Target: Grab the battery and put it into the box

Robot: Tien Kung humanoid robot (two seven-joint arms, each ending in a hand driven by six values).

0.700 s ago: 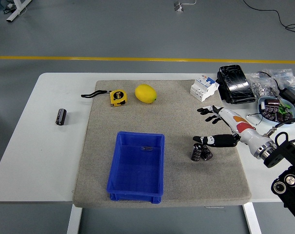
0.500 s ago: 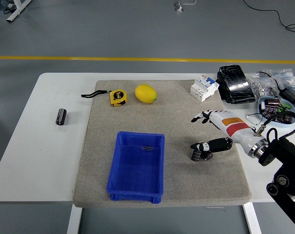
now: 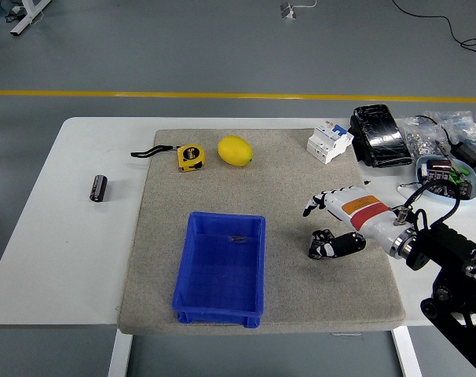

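Lemon beside tape measure

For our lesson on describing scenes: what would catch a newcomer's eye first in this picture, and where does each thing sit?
The bright blue box stands out first, open and low at the near side, left of the middle, of the grey mat. Next comes the yellow lemon at the mat's far side, beside a yellow tape measure. On the right, the robot's right hand reaches in, its thumb at a dark battery on the mat.
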